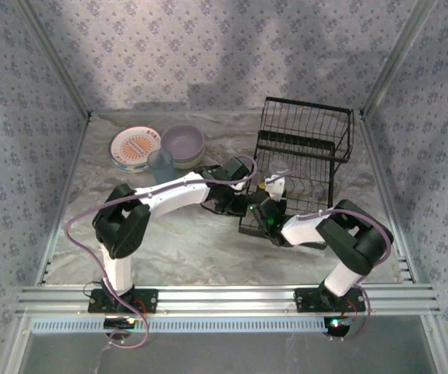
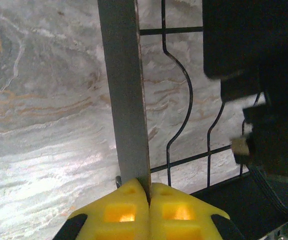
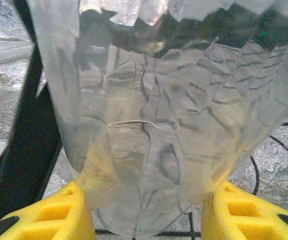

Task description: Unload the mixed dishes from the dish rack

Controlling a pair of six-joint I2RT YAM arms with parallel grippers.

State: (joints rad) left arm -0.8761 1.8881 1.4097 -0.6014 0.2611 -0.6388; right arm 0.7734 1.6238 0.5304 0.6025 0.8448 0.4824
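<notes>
The black wire dish rack (image 1: 305,132) stands at the back right. A clear faceted glass cup (image 3: 159,125) sits between my right gripper's (image 3: 149,190) yellow fingers, which press on both of its sides; from above, the cup (image 1: 280,170) is over the rack's low front section. My left gripper (image 2: 149,186) is shut on a thin grey strip (image 2: 126,90) at the rack's front left edge, with rack wires (image 2: 184,90) beside it. At the back left, stacked plates (image 1: 135,148), a lavender bowl (image 1: 183,144) and a translucent blue cup (image 1: 161,165) rest on the table.
Both forearms meet at the rack's front left corner (image 1: 247,210). Patterned walls close in the marble table (image 1: 192,241) on three sides. A metal rail (image 1: 224,296) runs along the near edge by the arm bases.
</notes>
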